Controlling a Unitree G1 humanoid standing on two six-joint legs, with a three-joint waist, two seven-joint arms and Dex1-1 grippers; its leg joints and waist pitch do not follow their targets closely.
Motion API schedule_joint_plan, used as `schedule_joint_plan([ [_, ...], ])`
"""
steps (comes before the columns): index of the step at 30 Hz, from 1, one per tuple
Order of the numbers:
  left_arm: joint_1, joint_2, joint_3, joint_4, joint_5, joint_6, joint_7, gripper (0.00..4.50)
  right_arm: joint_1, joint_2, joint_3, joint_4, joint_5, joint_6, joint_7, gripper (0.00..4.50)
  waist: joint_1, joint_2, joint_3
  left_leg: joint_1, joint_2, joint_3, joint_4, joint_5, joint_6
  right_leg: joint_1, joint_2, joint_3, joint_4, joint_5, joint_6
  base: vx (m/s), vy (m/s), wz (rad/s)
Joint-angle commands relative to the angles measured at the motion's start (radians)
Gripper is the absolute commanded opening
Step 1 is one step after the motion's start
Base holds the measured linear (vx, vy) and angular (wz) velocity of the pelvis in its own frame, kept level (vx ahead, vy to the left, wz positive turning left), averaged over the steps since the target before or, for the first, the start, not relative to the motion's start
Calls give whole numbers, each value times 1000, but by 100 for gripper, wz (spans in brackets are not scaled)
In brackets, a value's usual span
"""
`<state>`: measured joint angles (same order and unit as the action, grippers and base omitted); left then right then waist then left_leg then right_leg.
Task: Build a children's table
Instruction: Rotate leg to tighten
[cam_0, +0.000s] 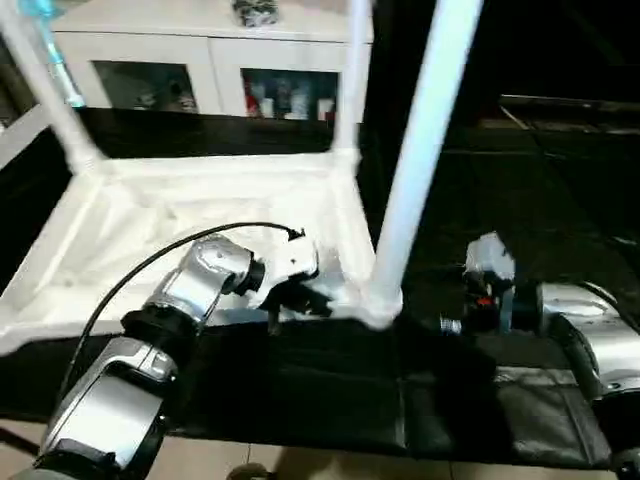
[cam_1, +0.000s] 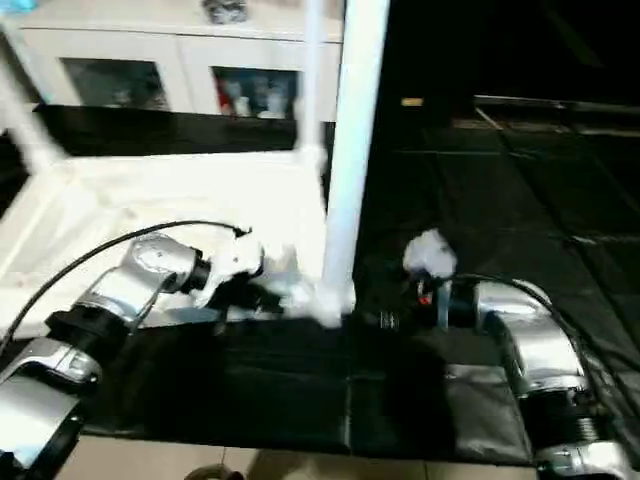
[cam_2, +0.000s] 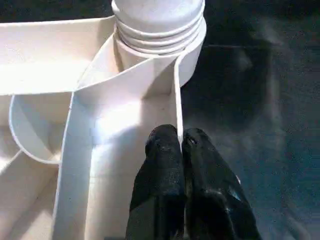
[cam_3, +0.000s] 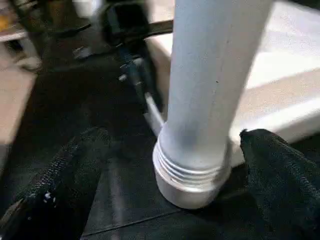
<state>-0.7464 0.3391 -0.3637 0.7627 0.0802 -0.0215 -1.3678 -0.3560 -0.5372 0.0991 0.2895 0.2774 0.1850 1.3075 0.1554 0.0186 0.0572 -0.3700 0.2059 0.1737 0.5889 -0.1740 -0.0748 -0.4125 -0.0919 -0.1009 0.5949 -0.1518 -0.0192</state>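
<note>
The white tabletop (cam_0: 150, 230) lies upside down on a black mat, ribbed underside up. Three white legs stand in its corner sockets: one far left (cam_0: 50, 90), one far right (cam_0: 350, 80), and one at the near right corner (cam_0: 420, 150). My left gripper (cam_2: 179, 142) is shut on the tabletop's thin rim wall (cam_2: 176, 95), just beside the near right socket. My right gripper (cam_3: 172, 145) is open just short of the base of the near right leg (cam_3: 210, 85). Its two black fingers point toward the leg, apart from it.
The black mat (cam_0: 300, 390) runs under the tabletop to a pale floor strip near me. A white glass-door cabinet (cam_0: 200, 70) stands behind the table. A black cable (cam_0: 120, 290) loops over my left forearm. Dark floor lies to the right.
</note>
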Motion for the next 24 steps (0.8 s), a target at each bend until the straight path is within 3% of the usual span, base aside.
schedule_joint_plan([
  [1, 1, 1, -42, -46, -3, -41, -80, 0, -25, -13, 17, 8, -4, -5, 33, 446, -3, -4, -76, 13, 31, -2, -65, -232, 64, 60, -62, 48, -69, -255, -216, 0, 0, 0],
  [7, 5, 9, -60, -66, -15, -70, -154, 0, -64, 4, 54, 45, -9, 4, 90, 420, 6, -1, -75, 21, 33, -1, -66, -256, 47, 54, -62, 50, -72, -291, -214, 0, 0, 0],
  [9, 5, 8, -63, -69, -19, -73, -170, 0, -71, 3, 66, 50, -3, 7, 111, 380, 9, -1, -76, 23, 34, -1, -66, -259, 43, 55, -63, 50, -71, -290, -214, 0, 0, 0],
  [11, 6, 7, -67, -74, -23, -73, -183, 0, -76, 1, 79, 55, 3, 17, 137, 376, 9, -2, -76, 20, 34, -2, -67, -254, 42, 57, -63, 50, -70, -285, -213, 0, 0, 0],
  [13, 5, 7, -69, -72, -23, -75, -191, 0, -82, 0, 90, 66, 5, 24, 158, 337, 9, 0, -77, 17, 33, -3, -67, -254, 42, 60, -63, 49, -68, -277, -214, 0, 0, 0],
  [16, 6, 6, -71, -73, -23, -77, -196, 0, -88, 3, 96, 74, 11, 33, 170, 328, 9, 0, -77, 17, 33, -4, -67, -252, 41, 60, -63, 49, -69, -280, -213, 0, 0, 0],
  [23, 13, 8, -74, -82, -24, -71, -205, 0, -90, 15, 98, 77, 12, 38, 172, 259, 9, 1, -78, 17, 33, -5, -67, -253, 36, 60, -62, 49, -68, -278, -211, 0, 0, 0],
  [24, 13, 6, -74, -82, -23, -68, -204, 0, -89, 17, 98, 75, 14, 42, 174, 259, 9, 5, -79, 17, 33, -6, -67, -250, 36, 61, -62, 49, -66, -272, -213, 0, 0, 0],
])
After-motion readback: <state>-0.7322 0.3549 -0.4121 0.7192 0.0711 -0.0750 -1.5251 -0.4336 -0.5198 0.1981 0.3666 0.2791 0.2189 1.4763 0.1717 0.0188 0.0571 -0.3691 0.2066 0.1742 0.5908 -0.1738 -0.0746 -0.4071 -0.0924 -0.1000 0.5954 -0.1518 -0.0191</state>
